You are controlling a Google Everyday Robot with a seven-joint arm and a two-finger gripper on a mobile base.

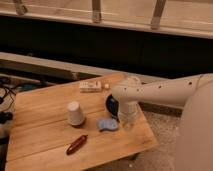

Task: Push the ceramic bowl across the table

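The black ceramic bowl [112, 106] sits at the right side of the light-brown wooden table [45, 135], mostly hidden behind my white arm. Only its left rim shows. My gripper [127, 118] hangs down from the arm just right of and in front of the bowl, close to the table's right edge and touching or nearly touching the bowl. An upturned white cup [75, 113] stands left of the bowl.
A small blue object [106, 124] lies just left of the gripper. A dark red oblong object [76, 144] lies near the front edge. A flat white packet [91, 86] lies at the back of the table. Cables lie on the floor at left.
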